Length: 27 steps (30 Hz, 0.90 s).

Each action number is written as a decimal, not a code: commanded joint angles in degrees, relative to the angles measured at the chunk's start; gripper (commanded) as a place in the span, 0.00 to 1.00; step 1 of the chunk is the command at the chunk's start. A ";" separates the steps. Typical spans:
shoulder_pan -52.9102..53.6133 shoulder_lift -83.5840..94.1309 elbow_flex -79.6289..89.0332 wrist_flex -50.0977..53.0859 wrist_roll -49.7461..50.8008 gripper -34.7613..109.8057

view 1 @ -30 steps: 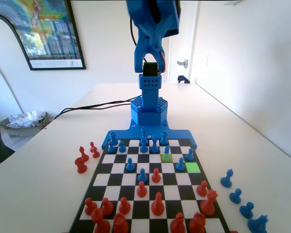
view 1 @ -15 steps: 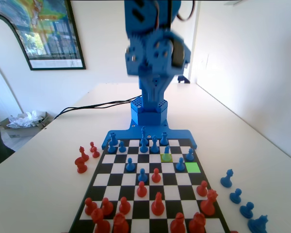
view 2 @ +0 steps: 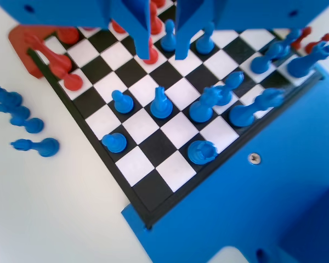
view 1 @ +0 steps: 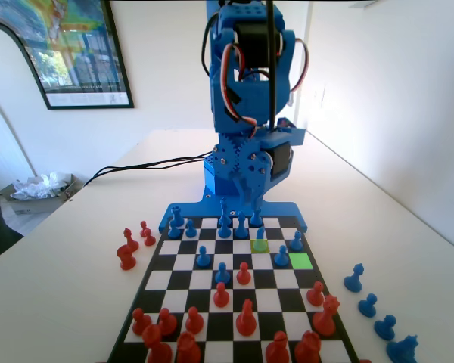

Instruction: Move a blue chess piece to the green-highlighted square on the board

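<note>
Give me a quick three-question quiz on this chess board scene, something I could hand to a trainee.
1. True or false: the gripper is clamped on a blue piece.
2. In the fixed view, the green-highlighted square lies at which edge of the board? A) left B) right C) nearest the camera
3. What colour are the four pieces standing off the board at the right of the fixed view?

Key
1. False: in the wrist view the jaws hang apart above the board with nothing between them.
2. B, with a blue chess piece just left of it.
3. Blue, for example this one.
</note>
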 commanded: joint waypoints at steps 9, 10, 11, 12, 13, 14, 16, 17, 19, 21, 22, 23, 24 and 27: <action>-2.37 -2.72 3.96 -7.65 -0.26 0.30; -2.64 -2.90 4.31 -8.09 -0.26 0.30; -2.90 -2.99 4.48 -8.26 -0.18 0.30; -3.16 -3.25 4.48 -8.35 -0.09 0.30; -3.25 -3.60 4.57 -8.61 -0.09 0.30; -3.43 -3.87 4.66 -8.79 -0.09 0.30; -3.43 -4.57 4.66 -9.32 0.00 0.30; -3.43 -4.92 4.66 -9.67 0.00 0.30; -3.52 -5.36 4.66 -9.93 -0.09 0.30; -3.52 -5.62 4.66 -10.11 -0.09 0.30; -3.52 -5.80 4.75 -10.28 -0.18 0.30; -3.52 -5.98 4.75 -10.55 -0.26 0.30; -3.52 -6.06 4.75 -10.63 -0.26 0.30; -3.52 -6.50 5.01 -11.16 -0.44 0.30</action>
